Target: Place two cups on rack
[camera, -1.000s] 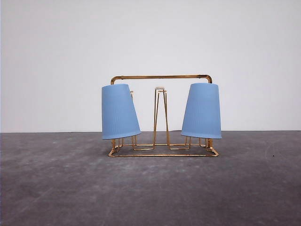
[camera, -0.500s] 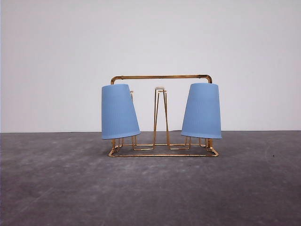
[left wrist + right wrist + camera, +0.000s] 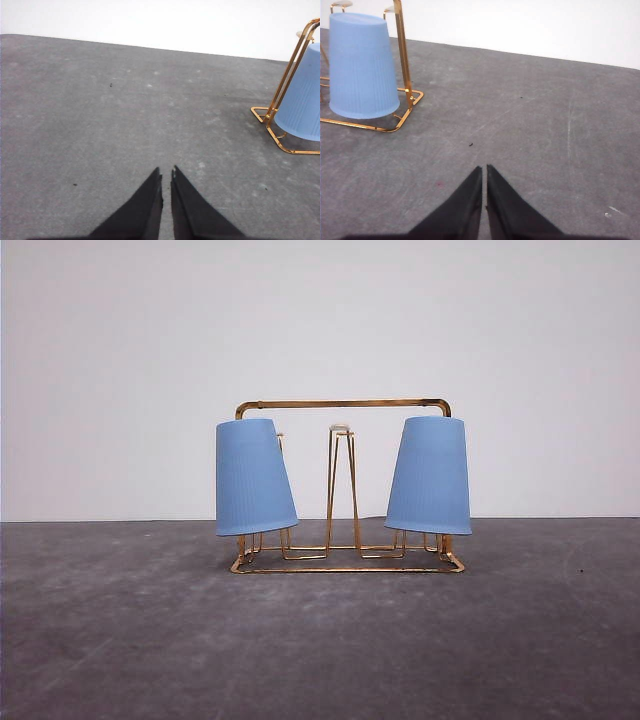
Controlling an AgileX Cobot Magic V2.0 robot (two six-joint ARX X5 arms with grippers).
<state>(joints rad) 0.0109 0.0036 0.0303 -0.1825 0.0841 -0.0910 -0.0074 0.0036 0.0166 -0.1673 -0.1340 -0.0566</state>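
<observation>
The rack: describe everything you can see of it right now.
The rack is a gold metal wire stand with a rectangular arched frame, a flat wire base and narrow upright prongs; the middle prong has a white tip. It stands upright on the grey table, near the white wall. An upside-down light blue ribbed cup hangs on each end, the left cup and the right cup, both tilted outward at the top. Nothing else touches it.

Open table all round; rack and cups block the middle.
The rack (image 3: pixel 345 490) stands mid-table (image 3: pixel 120 640), an upturned cup (image 3: pixel 253 478) at its left end, another cup (image 3: pixel 430 476) at its right; between them one bare prong (image 3: pixel 340 485) splits the gap.
</observation>
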